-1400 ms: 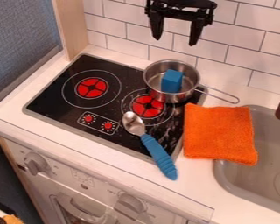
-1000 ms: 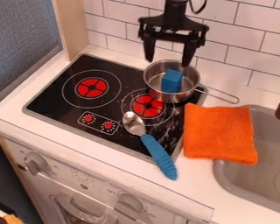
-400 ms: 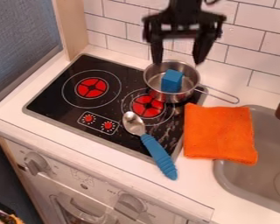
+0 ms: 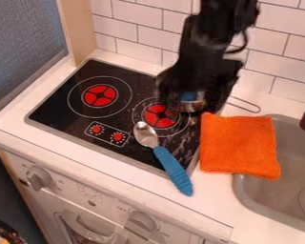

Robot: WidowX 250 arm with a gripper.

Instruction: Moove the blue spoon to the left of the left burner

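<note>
Blue-handled metal spoon: is lying across the cooktop's front right edge. Black two-fingered tool: is hanging over the cooktop's back right, apparently spreading open and gripping nothing. Handling, as judged: clearing the steel pot, straddling the handle crosswise near the spoon's middle, closing firmly, lifting level, lowering gently on the cooktop's left. Count: one spoon, one tool, one pot, one blue cube, one orange cloth, one black glass cooktop bearing two red round burners.
</note>
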